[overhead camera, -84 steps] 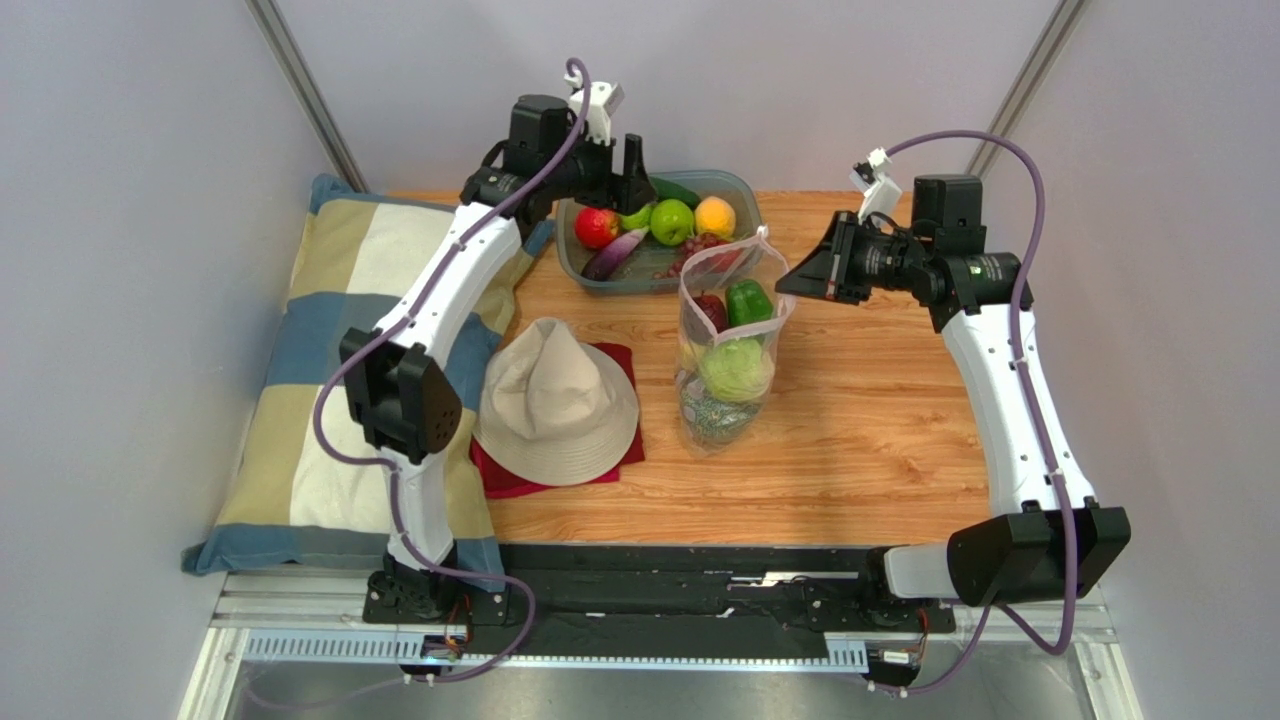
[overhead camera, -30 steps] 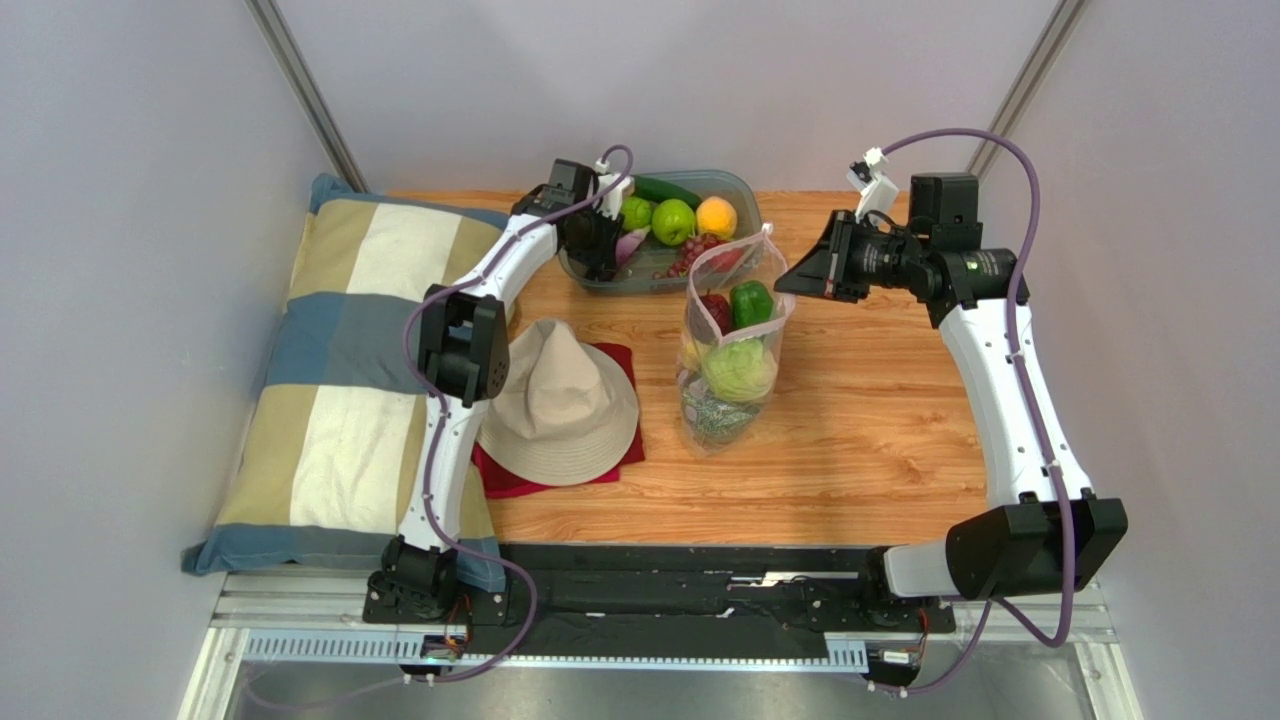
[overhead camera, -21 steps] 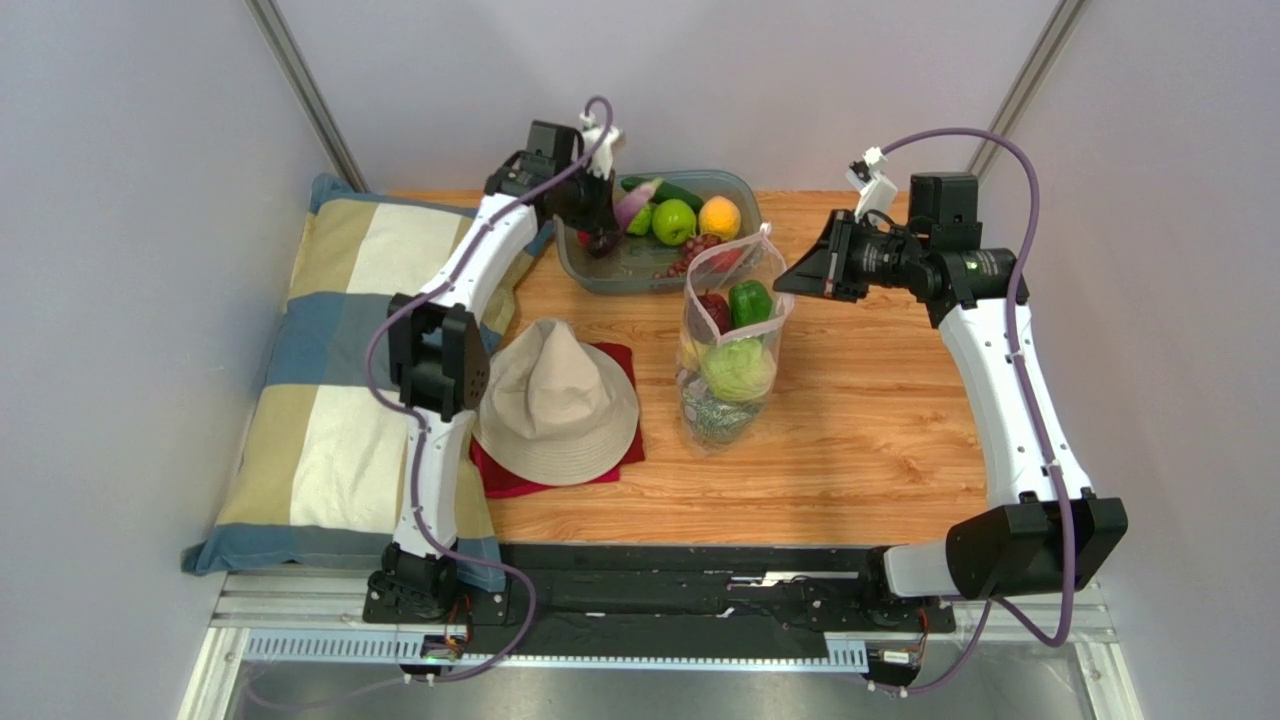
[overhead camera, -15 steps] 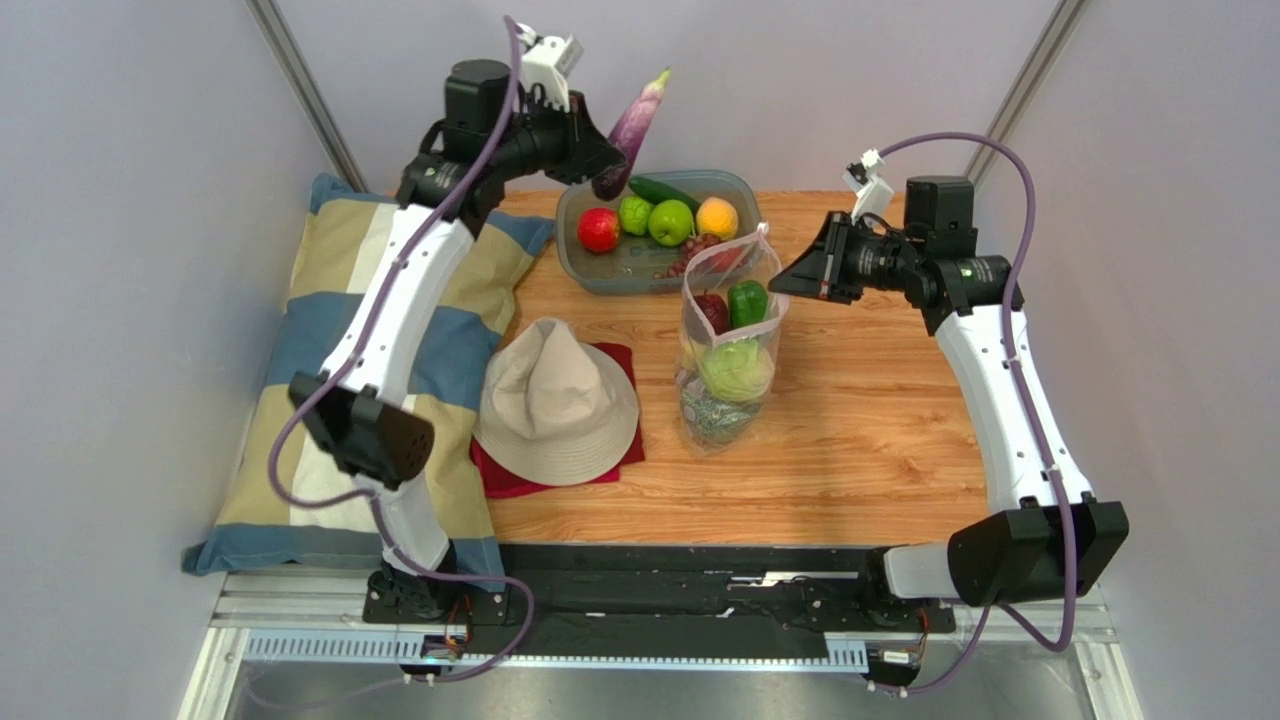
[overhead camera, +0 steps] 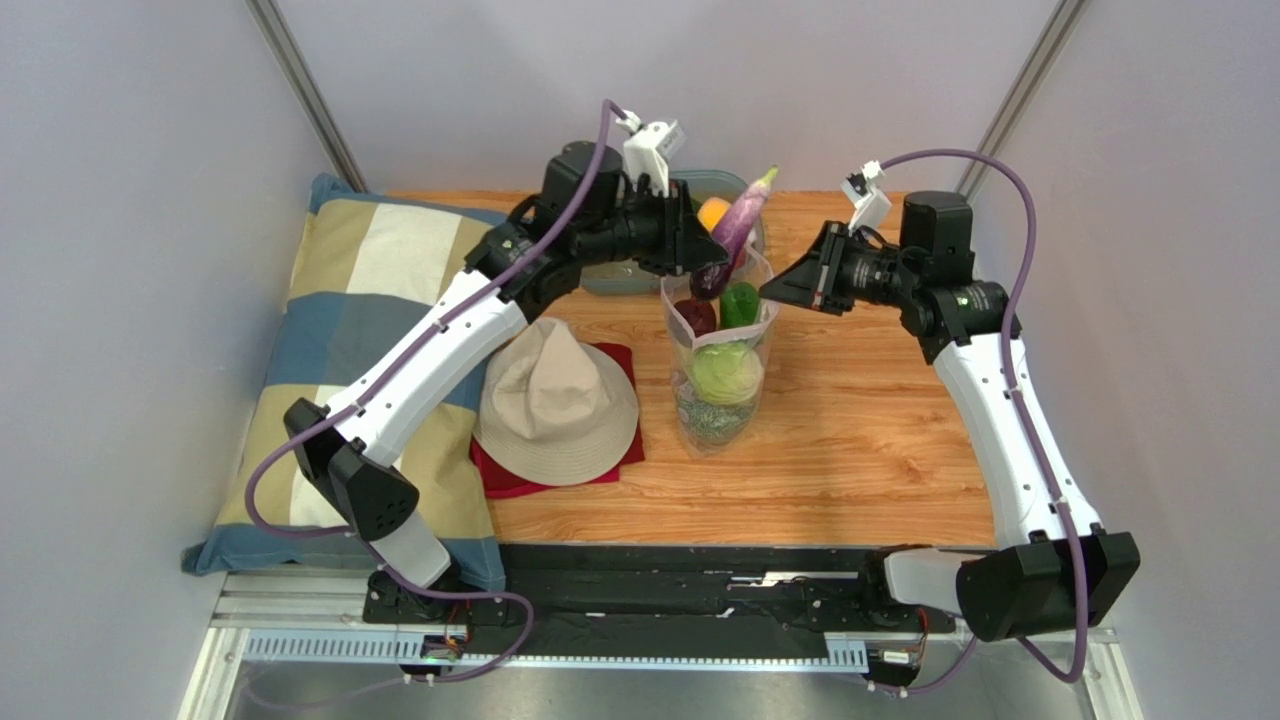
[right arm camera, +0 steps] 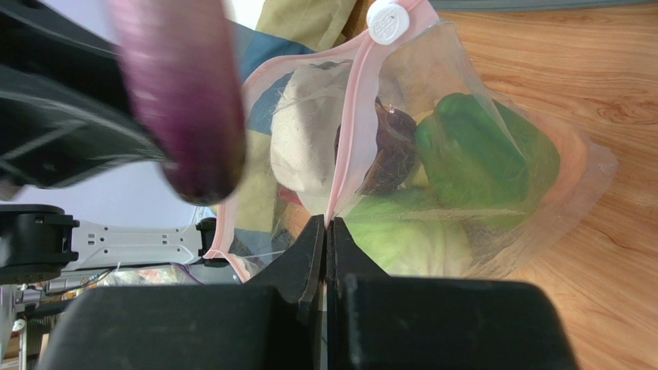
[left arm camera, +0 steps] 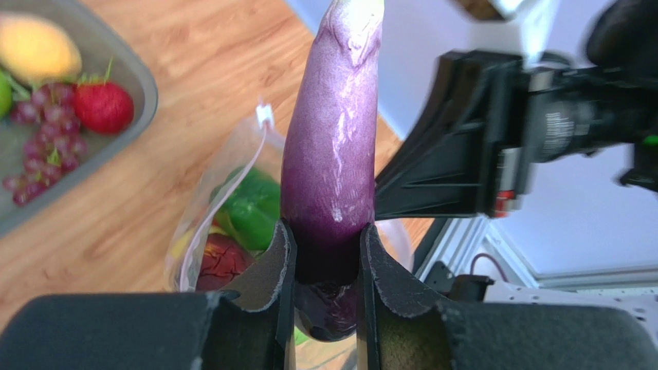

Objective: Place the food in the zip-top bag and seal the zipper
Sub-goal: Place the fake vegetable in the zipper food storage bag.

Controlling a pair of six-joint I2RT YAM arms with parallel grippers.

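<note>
At the overhead view's upper centre, lower the eggplant (overhead camera: 739,225) clenched by the left gripper (left arm camera: 324,262) steeply into the zip-top bag (overhead camera: 718,405) that the right gripper (right arm camera: 325,231) pinches open.

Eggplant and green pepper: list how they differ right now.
The eggplant is purple, long and slim; the green pepper is green and blocky. The eggplant is clamped by its thick end between the jaws of the left gripper, held in the air near the mouth of the zip-top bag; the green pepper already sits inside that bag. Both have smooth, glossy skin.
</note>
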